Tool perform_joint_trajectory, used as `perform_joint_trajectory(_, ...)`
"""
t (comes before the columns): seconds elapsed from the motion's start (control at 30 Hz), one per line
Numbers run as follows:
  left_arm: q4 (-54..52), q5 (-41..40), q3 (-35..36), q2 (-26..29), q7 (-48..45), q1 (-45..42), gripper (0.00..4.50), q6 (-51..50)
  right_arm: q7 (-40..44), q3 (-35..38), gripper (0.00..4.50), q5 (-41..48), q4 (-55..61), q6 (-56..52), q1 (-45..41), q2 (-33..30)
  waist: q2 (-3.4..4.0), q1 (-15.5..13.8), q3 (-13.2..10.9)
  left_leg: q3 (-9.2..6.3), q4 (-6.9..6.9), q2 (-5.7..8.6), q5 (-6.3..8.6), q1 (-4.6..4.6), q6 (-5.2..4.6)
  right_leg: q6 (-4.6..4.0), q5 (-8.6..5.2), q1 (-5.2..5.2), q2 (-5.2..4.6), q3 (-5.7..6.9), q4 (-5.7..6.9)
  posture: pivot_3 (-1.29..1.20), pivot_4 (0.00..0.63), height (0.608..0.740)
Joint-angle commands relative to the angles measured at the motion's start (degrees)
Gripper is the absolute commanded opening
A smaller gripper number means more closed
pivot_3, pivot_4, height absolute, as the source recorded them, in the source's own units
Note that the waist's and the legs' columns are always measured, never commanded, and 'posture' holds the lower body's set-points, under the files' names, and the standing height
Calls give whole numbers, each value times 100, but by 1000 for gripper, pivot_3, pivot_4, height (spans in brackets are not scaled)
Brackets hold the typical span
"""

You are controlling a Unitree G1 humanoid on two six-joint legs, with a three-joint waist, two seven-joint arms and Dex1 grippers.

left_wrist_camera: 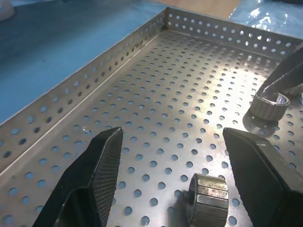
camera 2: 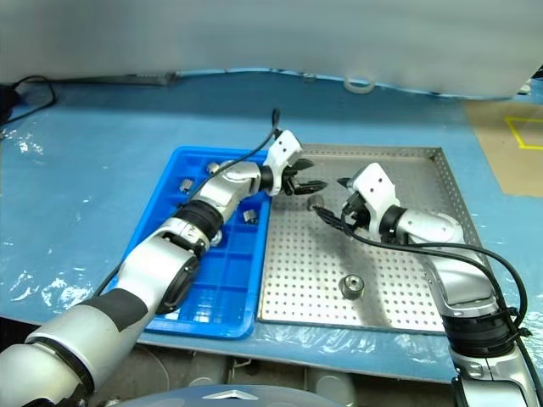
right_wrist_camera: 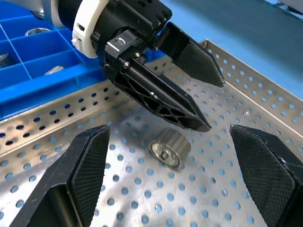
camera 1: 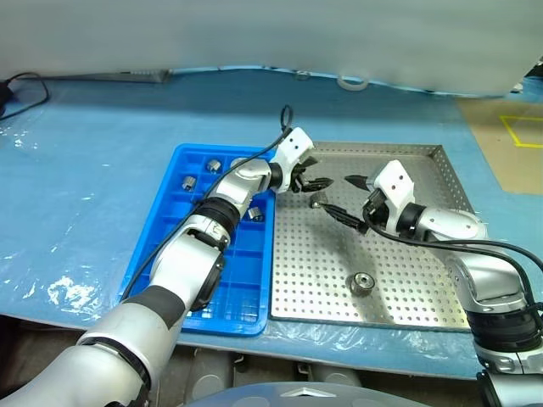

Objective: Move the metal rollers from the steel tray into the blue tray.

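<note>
Rollers: two left on the steel tray (camera 1: 407, 288). One roller (camera 1: 318, 200) sits far-left on the tray, near the rim next to the blue tray (camera 1: 165, 246). The other roller (camera 1: 363, 283) lies near-centre, well apart from both arms. Several rollers (camera 1: 188, 181) are already in the blue tray's far compartments.

Both grippers converge on the far-left roller, both released, holding nothing.
- Left gripper (camera 1: 307, 180): fingers spread, hovering just above the roller. In its wrist view the roller (left_wrist_camera: 207, 198) sits low between the two fingers (left_wrist_camera: 92, 175), closer to the right one, not touching either.
- Right gripper (camera 1: 349, 200): fingers wide. In its wrist view the roller (right_wrist_camera: 169, 147) lies on its side between and ahead of the fingers (right_wrist_camera: 80, 175), right under the left gripper's lower finger.

Step in hand, as I read it: pick the far-left roller, probably with the left arm, since it's nearer the blue tray.

To do it well:
- Only one arm should commit; the other backs off, collision risk is real here.
- Centre the roller between the fingers before closing; it's off-centre now.
- It's lying on its side, so it'll roll if nudged. Come down straight and pinch across the flat ends, or across the barrel squarely.
- Keep fingertips off the perforated floor.
</note>
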State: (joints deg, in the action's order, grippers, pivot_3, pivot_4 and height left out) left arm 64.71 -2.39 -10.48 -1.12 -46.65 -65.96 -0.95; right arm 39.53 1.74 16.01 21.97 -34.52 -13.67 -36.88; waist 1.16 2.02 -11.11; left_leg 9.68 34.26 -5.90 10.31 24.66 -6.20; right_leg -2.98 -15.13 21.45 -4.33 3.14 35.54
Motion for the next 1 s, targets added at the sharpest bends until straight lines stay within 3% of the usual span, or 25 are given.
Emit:
perform_joint_trajectory(0.03,212,228,-20,-87,54,-197,3556,113,-155,272,4267,87,417,-55,159,-36,0,40,0,0,0,0,0,0,0,0,0,0,0,0,0,-435,150,740)
perform_joint_trajectory(0.33,462,727,-171,-459,160,-111,3556,136,-368,296,4267,30,500,-83,336,-25,-1,104,-1,0,0,0,0,0,-1,0,0,-2,0,0,-2,-460,150,740)
perform_joint_trajectory(0.77,644,1160,-238,-386,509,-40,3556,-142,-409,186,4267,-60,280,22,338,-19,-1,200,-1,0,1,0,2,-2,-3,0,0,-4,0,0,-5,-445,150,740)
perform_joint_trajectory(0.87,629,1269,-299,-335,627,-8,2714,-128,-405,152,4267,-66,257,36,322,4,-1,199,-1,0,1,0,2,-2,-4,0,0,-6,0,0,-5,-442,150,740)
perform_joint_trajectory(1.0,579,1288,-315,-292,451,50,2714,-87,-416,48,4267,-105,237,58,303,52,-2,196,-1,0,1,0,2,-15,-3,0,0,-18,0,0,-7,-434,150,740)
